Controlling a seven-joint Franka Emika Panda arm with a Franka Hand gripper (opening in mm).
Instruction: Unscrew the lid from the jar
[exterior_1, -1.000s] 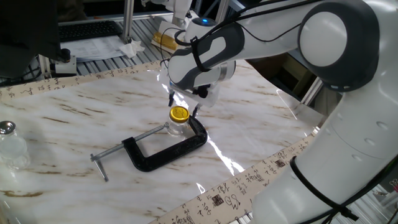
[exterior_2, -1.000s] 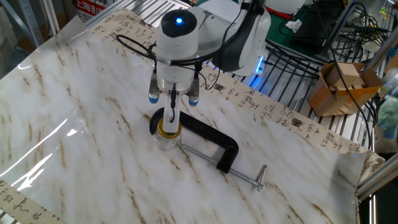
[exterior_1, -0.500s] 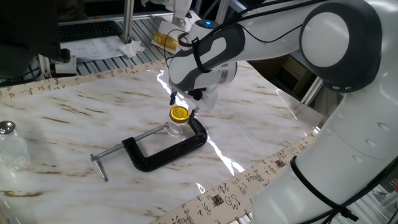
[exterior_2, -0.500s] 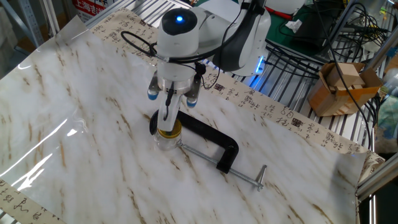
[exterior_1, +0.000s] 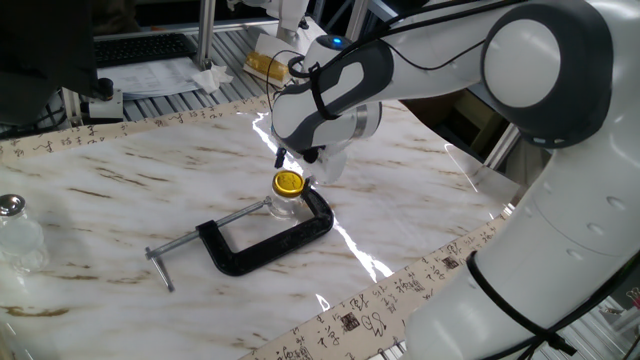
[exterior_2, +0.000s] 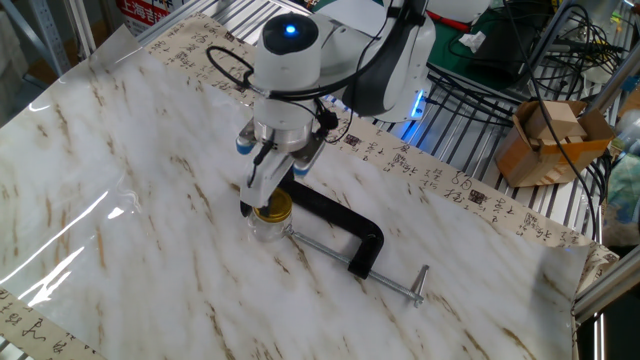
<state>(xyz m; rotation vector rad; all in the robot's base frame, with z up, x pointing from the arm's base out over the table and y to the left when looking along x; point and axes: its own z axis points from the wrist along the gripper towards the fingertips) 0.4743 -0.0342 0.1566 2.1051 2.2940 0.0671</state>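
One yellow lid (exterior_1: 288, 183), no legible label.

1. lid (exterior_1: 288, 182): small, round, bright yellow, ribbed rim. Sits flat on top of the jar, seated level (no visible tilt in either view).
2. jar (exterior_1: 284, 206): tiny, clear glass, short and round, about as wide as the lid. Upright on the marble tabletop, held between the screw pad and the jaw of a black C-clamp (glass mostly see-through, contents can't be made out).
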